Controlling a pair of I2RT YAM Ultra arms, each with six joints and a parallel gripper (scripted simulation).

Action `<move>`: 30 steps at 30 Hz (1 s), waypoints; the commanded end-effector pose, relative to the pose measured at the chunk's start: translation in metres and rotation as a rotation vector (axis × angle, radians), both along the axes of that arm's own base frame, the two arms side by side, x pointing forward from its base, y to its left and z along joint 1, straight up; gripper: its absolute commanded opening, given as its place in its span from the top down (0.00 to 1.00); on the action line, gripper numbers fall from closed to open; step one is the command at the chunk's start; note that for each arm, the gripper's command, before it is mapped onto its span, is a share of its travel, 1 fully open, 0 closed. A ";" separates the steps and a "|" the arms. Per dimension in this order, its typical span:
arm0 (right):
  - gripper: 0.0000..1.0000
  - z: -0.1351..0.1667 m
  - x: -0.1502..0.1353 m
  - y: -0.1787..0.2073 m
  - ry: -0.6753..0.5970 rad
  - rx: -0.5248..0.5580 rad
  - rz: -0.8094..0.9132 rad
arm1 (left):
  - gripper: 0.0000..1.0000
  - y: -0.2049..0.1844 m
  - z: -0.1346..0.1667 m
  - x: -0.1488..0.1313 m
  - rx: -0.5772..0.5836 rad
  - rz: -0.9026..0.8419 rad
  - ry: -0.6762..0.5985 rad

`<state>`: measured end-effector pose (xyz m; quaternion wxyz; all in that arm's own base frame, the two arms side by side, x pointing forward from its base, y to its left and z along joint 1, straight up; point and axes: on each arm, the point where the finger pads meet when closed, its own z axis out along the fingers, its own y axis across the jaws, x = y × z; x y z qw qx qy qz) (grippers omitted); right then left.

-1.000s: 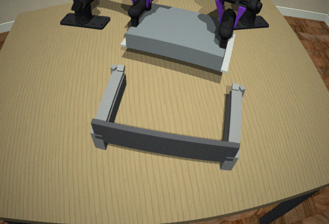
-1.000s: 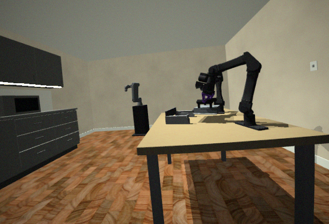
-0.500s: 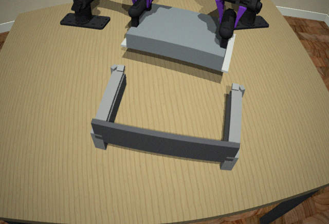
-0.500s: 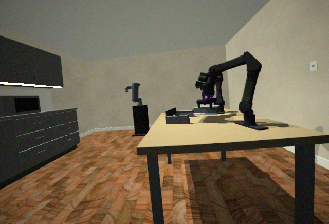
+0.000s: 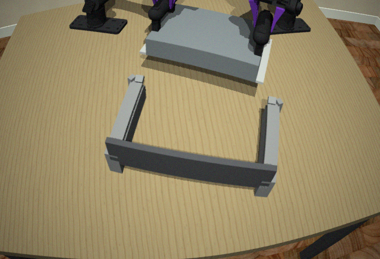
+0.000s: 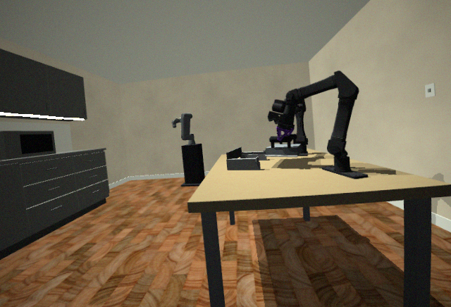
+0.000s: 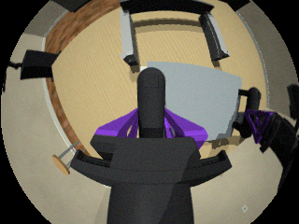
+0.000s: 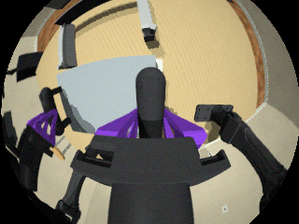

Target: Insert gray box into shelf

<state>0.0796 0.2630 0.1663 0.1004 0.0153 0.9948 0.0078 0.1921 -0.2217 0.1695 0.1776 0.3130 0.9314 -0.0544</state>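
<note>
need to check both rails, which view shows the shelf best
Top: the whole shelf, both rails and back, is in frame. Exterior shows it small, side-on; left wrist crops its back; right wrist cuts off more.

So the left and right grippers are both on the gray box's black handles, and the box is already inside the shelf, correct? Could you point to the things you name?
Not inside: the top view shows the gray box (image 5: 202,32) (image 6: 278,150) (image 7: 201,98) (image 8: 103,89) outside the shelf (image 5: 193,164) (image 6: 243,164) (image 7: 168,6) (image 8: 146,19), off its open front, on the arms' side. Left gripper (image 5: 263,25) (image 6: 285,136) (image 7: 151,127) (image 8: 52,114) and right gripper (image 5: 164,4) (image 7: 249,112) (image 8: 150,111) are on its black handles, as you said.
</note>
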 end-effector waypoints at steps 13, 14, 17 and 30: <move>0.84 0.033 0.014 0.019 -0.066 0.128 -0.003 | 0.84 -0.012 0.035 0.013 -0.114 0.016 -0.108; 0.84 0.033 0.014 0.019 -0.066 0.128 -0.003 | 0.84 -0.012 0.035 0.013 -0.114 0.016 -0.108; 0.84 0.033 0.014 0.019 -0.066 0.128 -0.003 | 0.84 -0.012 0.035 0.013 -0.114 0.016 -0.108; 0.84 0.038 0.017 0.006 -0.083 0.103 -0.031 | 0.84 -0.013 0.051 0.016 -0.118 -0.006 -0.138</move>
